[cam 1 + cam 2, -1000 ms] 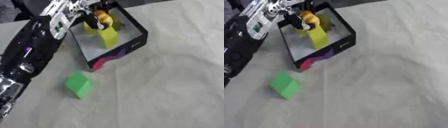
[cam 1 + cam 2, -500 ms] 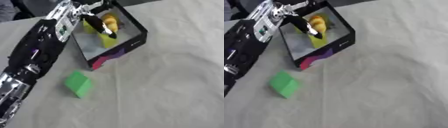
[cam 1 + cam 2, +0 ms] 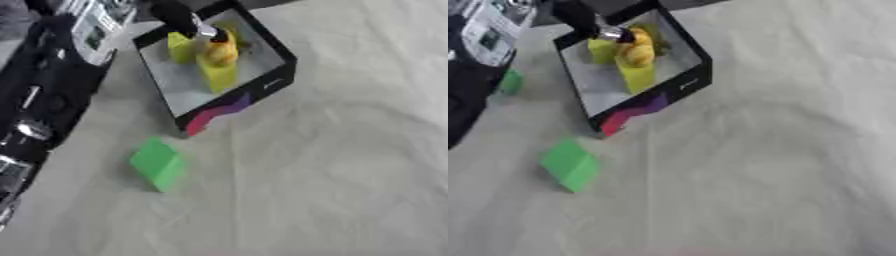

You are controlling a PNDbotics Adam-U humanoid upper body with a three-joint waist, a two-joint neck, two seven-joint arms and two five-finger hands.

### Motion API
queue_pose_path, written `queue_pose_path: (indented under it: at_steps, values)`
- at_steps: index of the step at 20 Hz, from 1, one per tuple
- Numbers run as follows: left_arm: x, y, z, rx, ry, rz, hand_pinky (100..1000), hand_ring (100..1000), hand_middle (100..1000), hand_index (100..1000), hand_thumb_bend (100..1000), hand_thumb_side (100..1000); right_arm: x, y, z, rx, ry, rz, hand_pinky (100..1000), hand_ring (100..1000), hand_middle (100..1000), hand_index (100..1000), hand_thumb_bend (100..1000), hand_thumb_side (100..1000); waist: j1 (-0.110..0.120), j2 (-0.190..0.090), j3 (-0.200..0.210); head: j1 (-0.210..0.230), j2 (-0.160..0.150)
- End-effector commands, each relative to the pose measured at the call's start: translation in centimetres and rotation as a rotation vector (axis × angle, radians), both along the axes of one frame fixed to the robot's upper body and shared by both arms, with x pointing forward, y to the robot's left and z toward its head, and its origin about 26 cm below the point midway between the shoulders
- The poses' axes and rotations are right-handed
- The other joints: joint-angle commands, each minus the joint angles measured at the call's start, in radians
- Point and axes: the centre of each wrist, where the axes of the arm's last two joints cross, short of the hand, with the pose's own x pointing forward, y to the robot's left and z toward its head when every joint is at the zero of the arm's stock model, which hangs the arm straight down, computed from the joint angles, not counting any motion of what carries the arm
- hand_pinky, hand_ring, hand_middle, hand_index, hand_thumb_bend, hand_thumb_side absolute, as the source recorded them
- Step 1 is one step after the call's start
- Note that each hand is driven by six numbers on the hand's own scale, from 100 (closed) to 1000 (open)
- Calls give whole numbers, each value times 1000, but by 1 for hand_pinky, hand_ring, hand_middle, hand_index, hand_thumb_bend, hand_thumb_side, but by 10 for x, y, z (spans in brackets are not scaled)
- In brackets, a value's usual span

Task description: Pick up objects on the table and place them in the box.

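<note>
Left robot hand (image 3: 179,17) over box (image 3: 267,82), finger state unclear. Yellow pieces (image 3: 219,62) just beneath; green block (image 3: 157,162) well below on worktop (image 3: 350,175).

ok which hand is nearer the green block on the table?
Left. The left hand is over the box, up beyond the green block. The right hand isn't in view.

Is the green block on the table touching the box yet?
Apart. The left eye view shows bare cloth between the green block and the box.
</note>
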Motion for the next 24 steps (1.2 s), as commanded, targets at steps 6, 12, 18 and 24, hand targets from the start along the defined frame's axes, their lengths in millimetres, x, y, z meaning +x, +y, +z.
queue_pose_path:
  at_steps: [6,12,18,24]
  values:
    - [-86,70,40,-3,-35,-78,793,751,754,825,605,522,-6,-7,14,-49,-34,-41,805,708,682,833,100,640,9,-24,12,5,1]
    - [-131,88,29,17,-13,-73,795,755,756,828,619,520,-7,-7,14,-51,-38,-46,805,708,682,833,100,642,4,-16,15,43,2]
    - [-132,111,17,-12,40,57,830,780,772,840,653,523,-8,-10,12,-51,-38,-66,805,707,682,834,100,646,-10,-2,32,80,4]
    - [-101,132,8,-123,131,260,851,794,763,822,678,508,-10,-15,12,-64,-53,-86,806,708,682,834,100,643,-40,16,45,81,7]
